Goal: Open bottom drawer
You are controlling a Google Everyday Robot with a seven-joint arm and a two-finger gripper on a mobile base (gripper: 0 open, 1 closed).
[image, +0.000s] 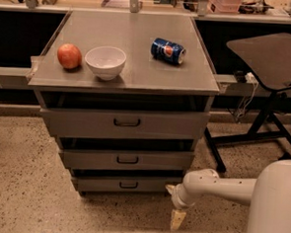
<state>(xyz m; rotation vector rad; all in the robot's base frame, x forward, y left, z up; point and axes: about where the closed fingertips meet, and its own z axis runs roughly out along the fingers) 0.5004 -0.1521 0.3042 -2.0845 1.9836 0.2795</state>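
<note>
The bottom drawer [126, 183] is the lowest and narrowest of three grey metal drawers, with a small dark loop handle [128, 185] at its middle; its front stands about flush under the drawer above. My gripper [177, 209] hangs from the white arm [215, 189] low at the cabinet's right front corner, just right of the bottom drawer's right end. One pale fingertip [177, 220] points down at the floor and another [170, 189] sits near the drawer's corner. It holds nothing.
The middle drawer [128, 159] and the top drawer [128, 122] sit above. On the cabinet top [133, 78] are a red apple [69, 56], a white bowl [105, 61] and a lying blue can [168, 50]. A black stand [264, 106] is at the right. The floor is speckled.
</note>
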